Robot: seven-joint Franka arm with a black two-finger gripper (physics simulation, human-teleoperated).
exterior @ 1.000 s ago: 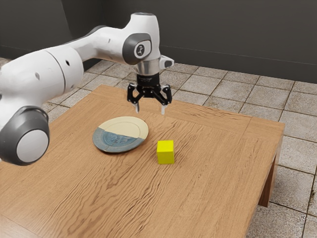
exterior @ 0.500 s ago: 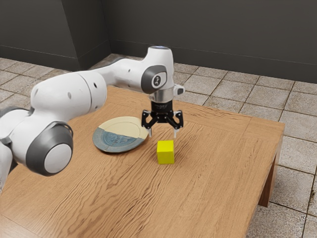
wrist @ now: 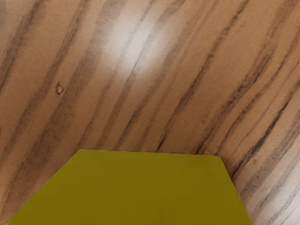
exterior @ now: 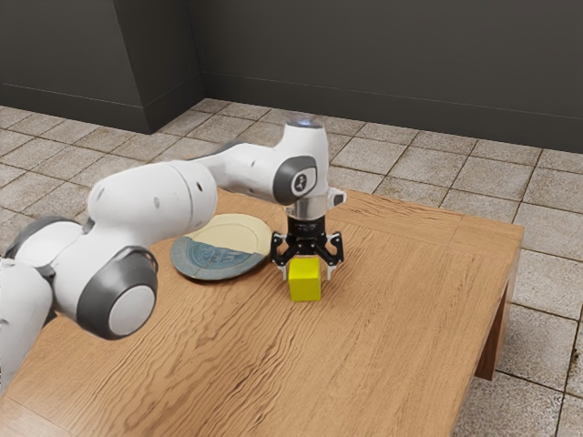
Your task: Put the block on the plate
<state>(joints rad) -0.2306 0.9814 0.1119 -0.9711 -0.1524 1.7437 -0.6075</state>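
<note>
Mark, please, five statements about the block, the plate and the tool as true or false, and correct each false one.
1. In the exterior view, the plate lies to the left of the block. True.
2. The block is already on the plate. False: it stands on the table, beside the plate.
3. The tool is open, with one finger on each side of the block. True.
4. The plate is blue all over. False: one part is blue, the other cream.
5. The block is yellow. True.
</note>
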